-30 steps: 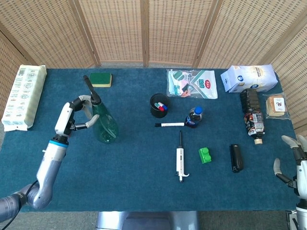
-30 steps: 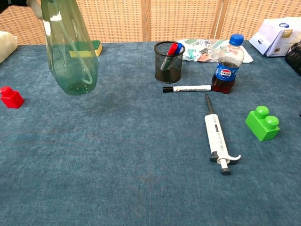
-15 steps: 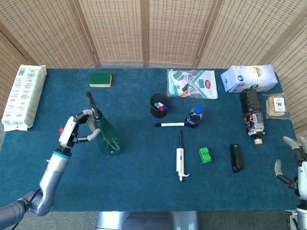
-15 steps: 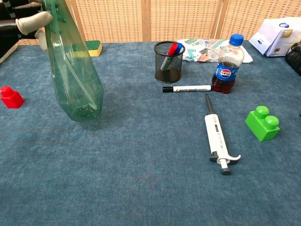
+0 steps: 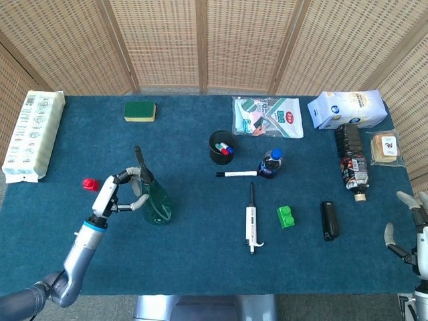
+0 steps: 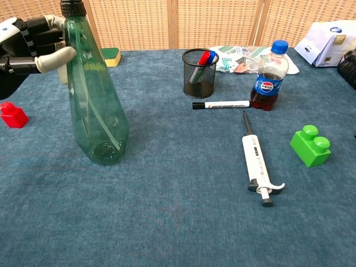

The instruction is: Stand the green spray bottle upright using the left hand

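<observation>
One hand does the work: the left hand (image 6: 28, 47) grips the green spray bottle (image 6: 92, 94) around its narrow upper part, thumb across the front and fingers curled behind. The bottle hangs below and just beside that hand, near upright, leaning slightly, its base at or touching the blue tabletop (image 6: 183, 222); contact is hard to confirm. This looks like the setting-down step. Next, I judge, the base must sit flat before the fingers let go. Well apart, the right hand (image 5: 409, 224) is spread, holding nothing
</observation>
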### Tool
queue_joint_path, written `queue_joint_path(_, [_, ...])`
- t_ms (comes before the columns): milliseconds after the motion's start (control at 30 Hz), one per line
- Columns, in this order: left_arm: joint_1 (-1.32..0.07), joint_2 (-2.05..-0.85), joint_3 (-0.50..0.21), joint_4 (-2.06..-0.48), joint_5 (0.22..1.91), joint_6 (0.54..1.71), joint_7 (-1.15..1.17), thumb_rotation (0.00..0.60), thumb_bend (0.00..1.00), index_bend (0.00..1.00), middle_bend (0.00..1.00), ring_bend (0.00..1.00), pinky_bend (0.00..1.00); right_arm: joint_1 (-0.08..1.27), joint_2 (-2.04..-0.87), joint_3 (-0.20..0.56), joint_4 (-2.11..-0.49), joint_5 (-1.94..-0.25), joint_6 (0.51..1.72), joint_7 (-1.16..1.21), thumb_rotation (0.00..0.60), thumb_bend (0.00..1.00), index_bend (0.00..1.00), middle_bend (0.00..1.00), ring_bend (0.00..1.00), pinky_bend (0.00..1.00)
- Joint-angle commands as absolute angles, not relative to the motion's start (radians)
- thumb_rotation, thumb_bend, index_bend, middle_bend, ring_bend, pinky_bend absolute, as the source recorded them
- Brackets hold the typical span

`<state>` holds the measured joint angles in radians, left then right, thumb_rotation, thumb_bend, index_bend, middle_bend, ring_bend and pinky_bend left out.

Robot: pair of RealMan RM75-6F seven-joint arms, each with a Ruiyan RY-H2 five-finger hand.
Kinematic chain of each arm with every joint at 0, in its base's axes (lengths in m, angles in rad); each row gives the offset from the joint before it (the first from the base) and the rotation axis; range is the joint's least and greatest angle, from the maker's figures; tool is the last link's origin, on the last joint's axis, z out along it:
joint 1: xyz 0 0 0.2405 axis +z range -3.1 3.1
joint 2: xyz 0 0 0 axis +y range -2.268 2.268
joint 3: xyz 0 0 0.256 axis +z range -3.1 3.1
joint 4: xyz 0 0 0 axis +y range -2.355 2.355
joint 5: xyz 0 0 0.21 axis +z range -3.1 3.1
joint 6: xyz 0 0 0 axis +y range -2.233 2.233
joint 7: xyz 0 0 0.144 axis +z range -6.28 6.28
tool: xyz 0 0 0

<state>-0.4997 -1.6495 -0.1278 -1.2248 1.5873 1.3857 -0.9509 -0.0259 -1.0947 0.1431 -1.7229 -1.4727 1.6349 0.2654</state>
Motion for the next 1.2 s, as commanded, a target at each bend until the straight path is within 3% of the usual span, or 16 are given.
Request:
queue_joint_path(33, [-0.496, -1.664, -0.113, -1.207, 1.6, 1.399, -0.943, 0.544, 0.47, 0.51, 0.44, 0.45, 0.64, -0.027, -1.096, 0.143, -1.721, -1.472, 1.635, 0.268, 0.6, 0.55, 0.17, 0.23, 0.05, 0.12])
queue_joint_path(833, [-0.458, -1.705, -0.072, -1.137, 1.644, 1.519, -0.9, 0.531, 0.47, 0.48, 0.41, 0.39, 0.56, -0.03, -1.095, 0.142, -1.719, -1.479, 1.637, 0.279, 0.6, 0.55, 0.17, 0.23, 0.05, 0.12])
queue_joint_path(1200, [-0.448, -1.716, -0.075, -1.126, 1.645, 1.549, -0.884, 0.459, 0.47, 0.45, 0.38, 0.36, 0.52, -0.031, -1.092, 0.142, -1.721, -1.483, 1.641, 0.283, 0.6, 0.55, 0.17, 0.23, 0.05, 0.12])
